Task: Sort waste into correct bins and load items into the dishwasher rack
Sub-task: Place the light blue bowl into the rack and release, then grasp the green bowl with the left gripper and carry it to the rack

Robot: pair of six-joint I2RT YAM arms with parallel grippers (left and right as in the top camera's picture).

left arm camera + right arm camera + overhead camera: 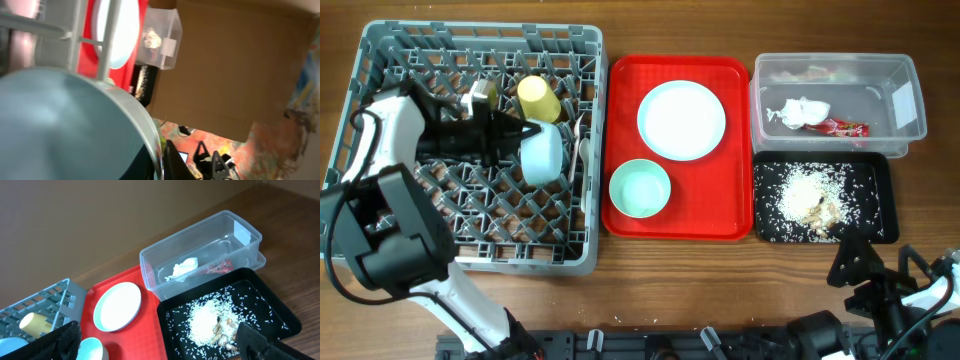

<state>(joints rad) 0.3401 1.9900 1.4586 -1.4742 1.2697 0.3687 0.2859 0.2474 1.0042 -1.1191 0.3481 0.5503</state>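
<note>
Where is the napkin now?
In the overhead view, the napkin lies inside the clear tub at the far right, next to the red wrapper. The black tray sits just in front of the tub.

**Plastic, Paper and Wood**

The rack (380, 60) around the left claw (523, 133) is dull grey plastic. The bowl (544, 155) at its tips is smooth and shiny. Ahead of the right claw (160, 342), the black tray (292, 324) looks matt, the tub (150, 262) is clear plastic, the napkin (184, 267) crumpled paper. The table (670, 290) is wood.
</note>
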